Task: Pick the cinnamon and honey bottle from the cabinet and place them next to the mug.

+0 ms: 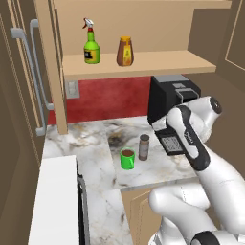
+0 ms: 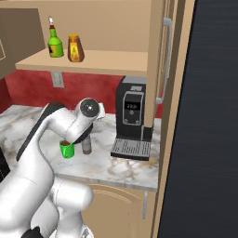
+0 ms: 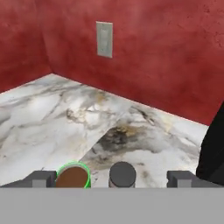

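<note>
mug (image 1: 127, 158) on marble surface (image 1: 91, 143) | cinnamon (image 1: 143, 147) upright just beside mug, apparently not touching | honey bottle (image 1: 125, 51) on cabinet (image 1: 143, 64) shelf above mug, next to green spray bottle (image 1: 91, 46) | end effector (image 3: 112, 178) released, fingers spread wide, above mug and cinnamon, grasping nothing

The cinnamon (image 1: 143, 147), a slim grey-brown jar with a dark cap, is stood upright on the marble worktop (image 1: 91, 143). It is set just beside the mug (image 1: 127, 158), and it is a little taller. The mug is small and bright green, and brown drink is seen inside it. The honey bottle (image 1: 125, 51), amber with a yellow-orange cap and a label, is stood upright on the shelf of the open tan cabinet (image 1: 158, 62), well above the mug.
</note>
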{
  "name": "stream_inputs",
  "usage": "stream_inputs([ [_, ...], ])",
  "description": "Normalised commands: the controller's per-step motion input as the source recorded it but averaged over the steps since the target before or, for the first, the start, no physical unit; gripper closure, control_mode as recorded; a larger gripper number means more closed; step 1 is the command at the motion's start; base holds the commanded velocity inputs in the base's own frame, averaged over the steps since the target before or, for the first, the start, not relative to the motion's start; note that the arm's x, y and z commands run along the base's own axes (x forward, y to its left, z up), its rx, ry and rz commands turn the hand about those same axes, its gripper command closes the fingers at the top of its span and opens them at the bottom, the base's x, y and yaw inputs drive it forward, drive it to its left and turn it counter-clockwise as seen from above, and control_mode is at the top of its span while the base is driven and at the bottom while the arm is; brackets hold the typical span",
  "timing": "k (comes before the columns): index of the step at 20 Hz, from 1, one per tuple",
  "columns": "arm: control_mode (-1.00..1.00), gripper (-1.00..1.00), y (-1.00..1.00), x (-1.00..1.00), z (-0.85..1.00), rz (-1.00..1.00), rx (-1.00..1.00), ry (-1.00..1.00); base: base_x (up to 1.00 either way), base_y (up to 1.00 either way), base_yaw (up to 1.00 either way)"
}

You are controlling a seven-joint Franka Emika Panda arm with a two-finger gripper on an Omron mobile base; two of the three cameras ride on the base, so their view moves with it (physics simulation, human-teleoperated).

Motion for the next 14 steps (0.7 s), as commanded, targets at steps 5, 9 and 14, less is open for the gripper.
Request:
stream_inputs([
  [5,-1.00,-1.00,-0.01,-0.35,0.66,-0.58,0.05,0.11,0.00,0.00,0.00],
  [9,-1.00,-1.00,0.00,-0.79,0.90,-0.42,0.11,0.01,0.00,0.00,0.00],
  [14,-1.00,-1.00,0.00,-0.70,1.00,-0.15,0.05,-0.14,0.00,0.00,0.00],
])
